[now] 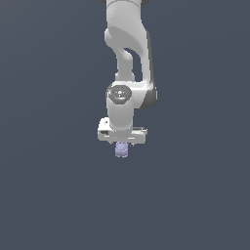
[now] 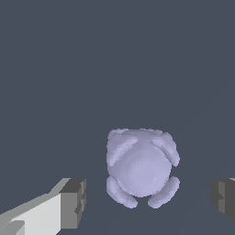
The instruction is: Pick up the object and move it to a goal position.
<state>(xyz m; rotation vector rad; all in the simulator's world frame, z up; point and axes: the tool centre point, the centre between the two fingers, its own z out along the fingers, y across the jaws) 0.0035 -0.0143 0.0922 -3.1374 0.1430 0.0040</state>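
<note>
A flat, even slate-grey ground (image 1: 49, 195) fills both views from edge to edge. It has no seam, grain, edge or horizon, so whether it is a table or a floor cannot be told, and nothing of a room shows beyond it.

The arm (image 1: 128, 53) comes down from the top of the exterior view. It is built of smooth, glossy white rounded links, with a dark band along its side on the exterior view's right and a grey round cap on the joint facing the camera. Below that joint sits a wide, blocky white hand housing.

The pincer (image 1: 122, 145) hangs under that housing, pointing straight down. In the wrist view its two fingers (image 2: 73, 204) stand wide apart; each ends in a dark grey, ribbed, square-cut pad, and one is carried on a pale, flat-sided white bar. Neither pad touches anything.

The object (image 2: 141, 167) lies between the fingers with a clear gap on each side. It is a pale lavender blob, matte, with a smooth domed middle and four lumpy lobes around it. In the exterior view it shows as a small purple lump (image 1: 121, 150) just under the housing, much narrower than it. Whether it rests on the ground there cannot be told.
</note>
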